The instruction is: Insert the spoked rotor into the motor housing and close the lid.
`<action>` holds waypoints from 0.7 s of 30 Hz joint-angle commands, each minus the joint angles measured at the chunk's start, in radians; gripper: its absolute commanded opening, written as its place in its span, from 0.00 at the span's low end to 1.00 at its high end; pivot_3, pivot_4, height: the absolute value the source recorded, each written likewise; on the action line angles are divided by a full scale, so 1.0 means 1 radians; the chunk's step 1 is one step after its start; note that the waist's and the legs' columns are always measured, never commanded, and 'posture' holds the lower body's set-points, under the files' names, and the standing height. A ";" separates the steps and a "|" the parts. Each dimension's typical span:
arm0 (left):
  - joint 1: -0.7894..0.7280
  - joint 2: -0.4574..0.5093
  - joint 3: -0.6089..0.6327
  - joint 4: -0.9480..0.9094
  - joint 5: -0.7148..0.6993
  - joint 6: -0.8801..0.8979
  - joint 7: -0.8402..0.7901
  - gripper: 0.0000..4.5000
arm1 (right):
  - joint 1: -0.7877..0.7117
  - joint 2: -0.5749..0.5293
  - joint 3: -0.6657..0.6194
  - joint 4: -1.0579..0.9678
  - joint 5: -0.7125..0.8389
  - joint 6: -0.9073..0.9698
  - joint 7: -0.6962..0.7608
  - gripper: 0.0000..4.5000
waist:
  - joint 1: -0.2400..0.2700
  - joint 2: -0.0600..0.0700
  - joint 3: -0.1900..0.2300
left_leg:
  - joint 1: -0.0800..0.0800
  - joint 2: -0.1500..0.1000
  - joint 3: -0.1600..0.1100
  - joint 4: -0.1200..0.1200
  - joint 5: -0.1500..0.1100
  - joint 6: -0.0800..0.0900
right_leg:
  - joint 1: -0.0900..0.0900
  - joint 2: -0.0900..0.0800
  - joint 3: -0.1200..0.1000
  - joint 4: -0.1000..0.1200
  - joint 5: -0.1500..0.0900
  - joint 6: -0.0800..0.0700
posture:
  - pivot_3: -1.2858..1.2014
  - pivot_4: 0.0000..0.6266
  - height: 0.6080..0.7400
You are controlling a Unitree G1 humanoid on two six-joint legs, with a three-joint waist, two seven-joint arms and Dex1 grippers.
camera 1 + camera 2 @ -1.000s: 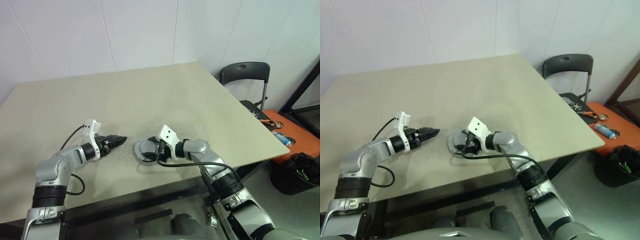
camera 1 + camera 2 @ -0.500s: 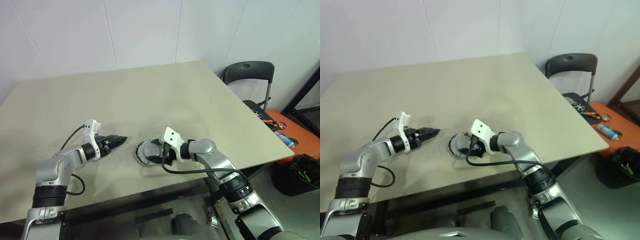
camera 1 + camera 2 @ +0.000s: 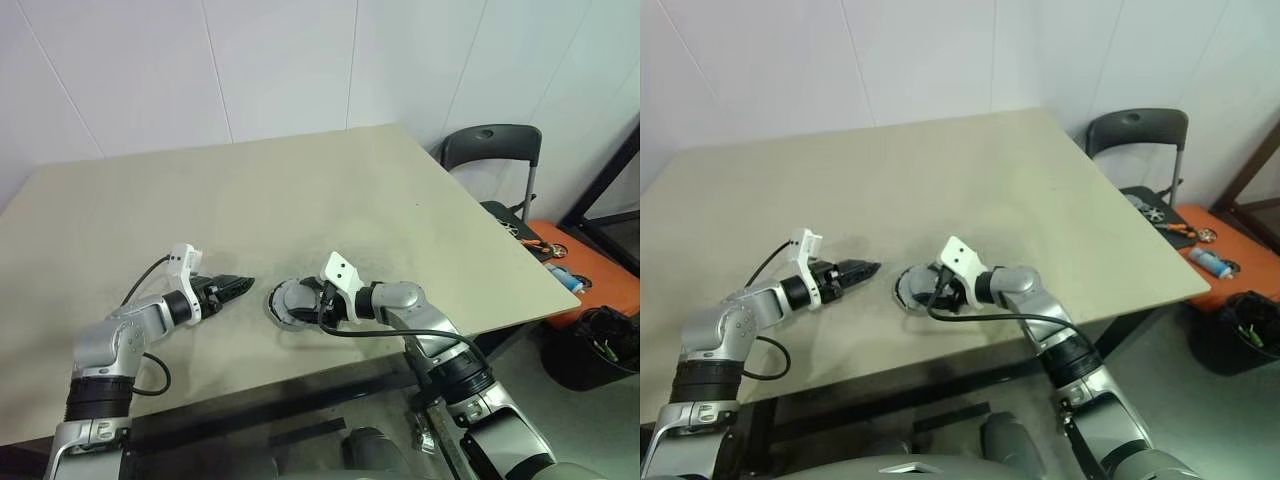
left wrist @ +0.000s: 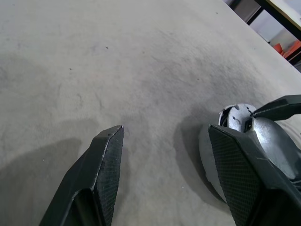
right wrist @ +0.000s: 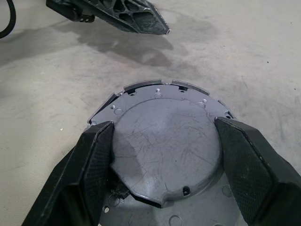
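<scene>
Pale beige worktop [image 3: 300, 190], square-cornered, scuffed with grey smudges near the front edge. Resting directly on it, near that front edge: the motor housing [image 3: 277, 309], round and grey, with the lid [image 5: 164, 141] lying on top.

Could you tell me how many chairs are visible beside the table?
1: a dark chair stands at the table's far right corner. Others could be hidden beyond the views.
</scene>
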 commanded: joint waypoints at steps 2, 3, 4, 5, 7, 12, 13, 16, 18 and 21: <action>-0.007 0.008 0.029 -0.040 -0.015 -0.006 0.004 0.68 | -0.019 -0.005 -0.023 0.000 -0.008 -0.011 -0.031 0.72 | 0.000 0.000 0.000 | 0.000 0.000 0.000 0.000 0.000 0.000 | 0.000 0.000 0.000 0.000 0.000 0.000 | 0.52 0.00 1.00; -0.009 0.010 0.030 -0.038 -0.015 -0.006 0.003 0.68 | -0.020 -0.006 -0.023 -0.005 -0.009 -0.018 -0.032 0.72 | 0.001 0.000 0.000 | 0.000 0.000 0.000 0.000 0.000 0.000 | 0.000 0.000 0.000 0.000 0.000 0.000 | 0.52 0.00 1.00; -0.011 0.011 0.030 -0.035 -0.015 -0.006 0.002 0.68 | -0.021 -0.006 -0.021 -0.008 -0.011 -0.027 -0.032 0.72 | 0.002 0.000 0.000 | 0.000 0.000 0.000 -0.001 0.000 0.000 | 0.000 0.000 0.000 0.000 0.000 0.000 | 0.52 0.00 1.00; -0.014 0.012 0.029 -0.031 -0.014 -0.007 0.001 0.68 | -0.023 -0.004 -0.018 -0.010 -0.016 -0.038 -0.036 0.72 | 0.002 0.000 0.000 | -0.001 0.000 0.000 -0.001 0.000 0.000 | -0.001 0.000 0.000 0.000 0.000 0.000 | 0.52 0.00 1.00; -0.020 0.013 0.028 -0.025 -0.013 -0.007 0.000 0.68 | -0.029 0.000 -0.013 -0.006 -0.028 -0.062 -0.048 0.72 | 0.003 0.000 0.000 | -0.002 0.000 0.000 -0.001 0.000 0.000 | -0.001 0.000 0.000 -0.001 0.000 0.000 | 0.52 0.00 1.00; -0.049 0.020 0.024 0.005 -0.006 -0.009 -0.008 0.68 | -0.030 -0.007 0.011 -0.026 -0.027 -0.064 -0.007 0.72 | 0.004 0.000 0.000 | -0.003 0.000 0.000 -0.001 0.000 0.000 | -0.002 -0.001 0.000 -0.003 0.000 0.000 | 0.52 0.00 1.00; -0.052 0.020 0.023 0.009 -0.005 -0.010 -0.009 0.68 | -0.026 -0.008 0.013 -0.029 -0.025 -0.061 -0.002 0.72 | 0.004 0.000 0.000 | -0.003 0.000 0.000 -0.001 0.000 0.000 | -0.002 -0.001 0.000 -0.003 0.000 0.000 | 0.52 0.00 1.00; -0.059 0.020 0.022 0.017 -0.005 -0.011 -0.011 0.68 | -0.016 -0.006 0.017 -0.031 -0.025 -0.056 -0.003 0.72 | 0.004 0.000 0.000 | -0.003 0.000 0.000 -0.002 0.000 0.000 | -0.002 -0.001 0.000 -0.003 0.000 0.000 | 0.52 0.00 1.00; -0.058 0.019 0.021 0.016 -0.004 -0.011 -0.011 0.68 | -0.010 -0.005 0.021 -0.035 -0.027 -0.056 -0.007 0.72 | 0.003 0.000 0.000 | -0.003 0.000 0.000 -0.002 0.000 0.000 | -0.002 -0.001 0.000 -0.003 0.000 0.001 | 0.52 0.00 1.00; -0.053 0.019 0.021 0.011 -0.004 -0.010 -0.011 0.68 | -0.002 -0.011 0.030 -0.039 -0.029 -0.051 -0.002 0.72 | 0.003 0.000 0.000 | -0.003 0.000 0.000 -0.003 0.000 0.000 | -0.002 -0.001 0.000 -0.003 0.001 0.001 | 0.52 0.00 1.00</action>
